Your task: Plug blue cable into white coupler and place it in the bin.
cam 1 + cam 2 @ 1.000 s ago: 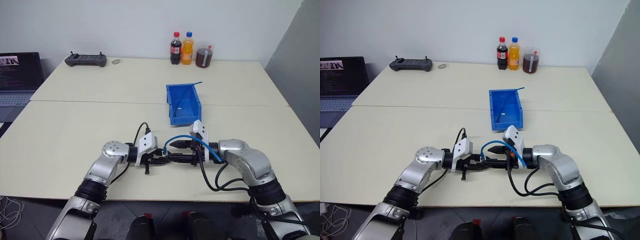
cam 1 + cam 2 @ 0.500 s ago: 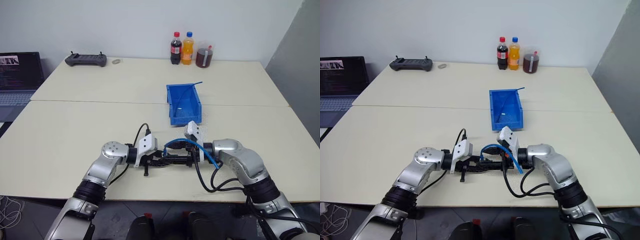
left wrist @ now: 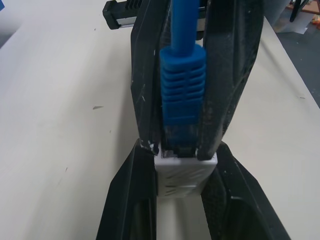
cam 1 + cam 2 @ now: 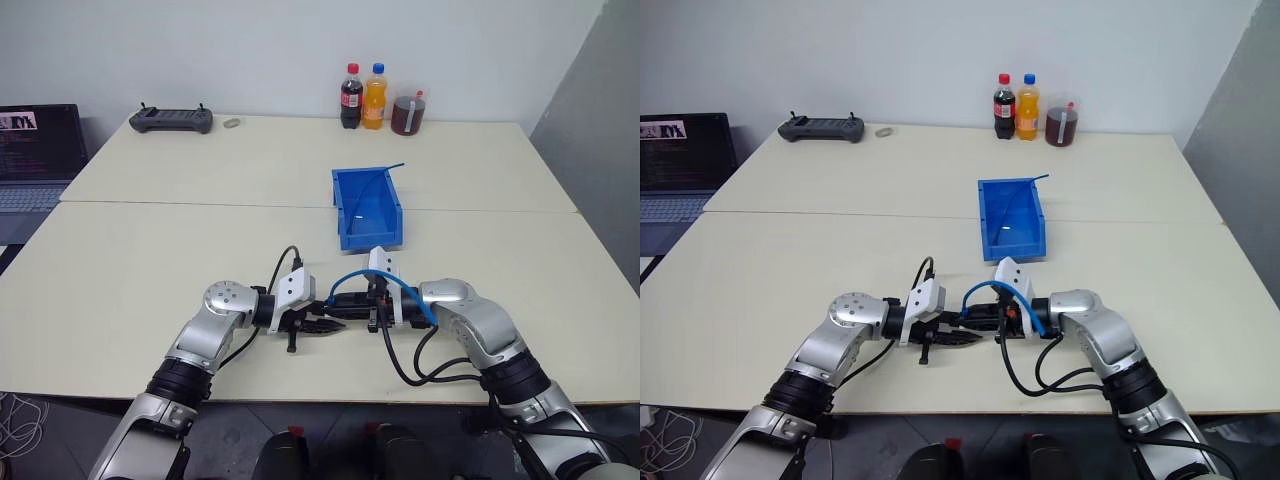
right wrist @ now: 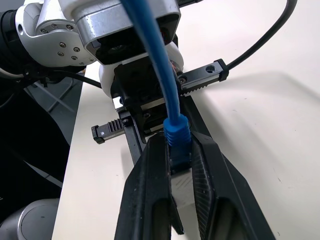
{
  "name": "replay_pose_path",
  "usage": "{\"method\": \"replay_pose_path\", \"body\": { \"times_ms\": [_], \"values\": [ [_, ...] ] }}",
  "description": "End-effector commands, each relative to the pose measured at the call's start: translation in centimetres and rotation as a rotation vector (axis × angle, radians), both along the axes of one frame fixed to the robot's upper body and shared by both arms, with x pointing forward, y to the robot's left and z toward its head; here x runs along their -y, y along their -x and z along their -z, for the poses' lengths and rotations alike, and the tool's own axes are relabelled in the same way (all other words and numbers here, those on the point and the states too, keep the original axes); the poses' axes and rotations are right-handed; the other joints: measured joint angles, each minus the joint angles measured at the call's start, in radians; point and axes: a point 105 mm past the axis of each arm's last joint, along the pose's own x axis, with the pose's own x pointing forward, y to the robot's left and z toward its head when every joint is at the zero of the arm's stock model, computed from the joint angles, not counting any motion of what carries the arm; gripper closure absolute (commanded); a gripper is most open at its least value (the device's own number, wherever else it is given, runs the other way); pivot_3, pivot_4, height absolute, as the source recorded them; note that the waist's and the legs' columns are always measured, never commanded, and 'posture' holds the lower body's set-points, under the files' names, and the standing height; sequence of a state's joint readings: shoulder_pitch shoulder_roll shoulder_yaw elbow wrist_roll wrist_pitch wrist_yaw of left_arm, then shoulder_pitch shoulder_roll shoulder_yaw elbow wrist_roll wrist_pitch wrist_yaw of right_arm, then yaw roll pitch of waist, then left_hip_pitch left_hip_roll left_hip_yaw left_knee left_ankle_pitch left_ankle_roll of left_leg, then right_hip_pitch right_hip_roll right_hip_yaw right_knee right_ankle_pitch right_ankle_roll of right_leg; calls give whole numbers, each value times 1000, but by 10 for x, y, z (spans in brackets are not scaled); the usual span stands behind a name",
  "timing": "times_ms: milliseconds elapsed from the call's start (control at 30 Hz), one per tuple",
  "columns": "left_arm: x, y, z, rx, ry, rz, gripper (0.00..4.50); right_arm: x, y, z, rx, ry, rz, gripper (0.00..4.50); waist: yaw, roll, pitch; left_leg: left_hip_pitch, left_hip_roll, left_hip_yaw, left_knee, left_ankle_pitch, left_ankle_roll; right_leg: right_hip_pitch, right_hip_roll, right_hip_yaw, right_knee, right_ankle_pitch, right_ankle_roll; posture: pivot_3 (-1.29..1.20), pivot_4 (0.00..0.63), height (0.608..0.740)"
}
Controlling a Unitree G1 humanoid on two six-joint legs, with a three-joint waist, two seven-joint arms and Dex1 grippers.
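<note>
Seating the plug squarely was the job in hand, and it was being done low over the near edge of the pale table (image 4: 150, 260), with the bin (image 4: 368, 208) standing apart farther back across the tabletop, its low lip towards the robot. Between bin and table edge the two arms met tip to tip: the left gripper (image 4: 335, 324) was clamped narrow on the white coupler (image 3: 184, 172), and the right gripper (image 5: 179, 145) was pinched on the ribbed boot at the end of the blue cable (image 5: 148, 55), whose slack arched up over the right wrist. In the left wrist view the plug (image 3: 182, 85) stood in line with the coupler, its clear tip at the mouth of the socket (whether the latch had caught could not be told from these views). To do it well, the push probably needed to run straight along the plug's own axis, with the left arm bracing the coupler against it and no twist at either wrist, since a skewed plug would likely jam at the socket's rim. Holding firm on the boot seemed wise, as a slip there could bend the cable instead of driving the plug home. Only once it was seated would the carry to the bin make sense.
</note>
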State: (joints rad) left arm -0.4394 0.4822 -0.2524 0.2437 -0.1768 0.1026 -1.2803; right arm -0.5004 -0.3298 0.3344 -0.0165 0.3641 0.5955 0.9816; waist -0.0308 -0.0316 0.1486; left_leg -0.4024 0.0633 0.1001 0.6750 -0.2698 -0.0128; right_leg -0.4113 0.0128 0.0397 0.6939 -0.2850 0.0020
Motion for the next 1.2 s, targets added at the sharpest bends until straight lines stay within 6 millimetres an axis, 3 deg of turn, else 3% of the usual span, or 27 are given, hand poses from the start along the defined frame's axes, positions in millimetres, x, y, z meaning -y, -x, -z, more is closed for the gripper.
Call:
{"method": "replay_pose_path", "body": {
  "times_ms": [33,367,433,567,833,1033,1200],
  "values": [
    [1,-1,-7,27,-1,16,3695,-1,-2,-18,45,-41,-13,4237,0,0,0,0,0,0,0,0,0,0,0,0,0,0,0,0,150,740],
    [2,-1,-7,30,-3,18,3695,2,0,-23,46,-39,-35,4237,0,0,0,0,0,0,0,0,0,0,0,0,0,0,0,0,150,740],
    [2,-2,-7,31,-2,17,3695,1,1,-23,43,-45,-37,3528,0,0,0,0,0,0,0,0,0,0,0,0,0,0,0,0,150,740],
    [2,-2,-6,34,-3,18,3695,1,3,-22,45,-37,-34,2671,0,0,0,0,0,0,0,0,0,0,0,0,0,0,0,0,150,740],
    [2,-2,-7,36,-3,20,3695,2,3,-27,35,-53,-37,2671,0,0,0,0,0,0,0,0,0,0,0,0,0,0,0,0,150,740],
    [3,-2,-6,35,-3,25,3695,-1,4,-27,31,-70,-47,4326,0,0,0,0,0,0,0,0,0,0,0,0,0,0,0,0,150,740],
    [3,-3,-7,40,-4,23,3695,-2,5,-26,34,-63,-57,4392,0,0,0,0,0,0,0,0,0,0,0,0,-1,0,0,0,150,740]
  ]
}}
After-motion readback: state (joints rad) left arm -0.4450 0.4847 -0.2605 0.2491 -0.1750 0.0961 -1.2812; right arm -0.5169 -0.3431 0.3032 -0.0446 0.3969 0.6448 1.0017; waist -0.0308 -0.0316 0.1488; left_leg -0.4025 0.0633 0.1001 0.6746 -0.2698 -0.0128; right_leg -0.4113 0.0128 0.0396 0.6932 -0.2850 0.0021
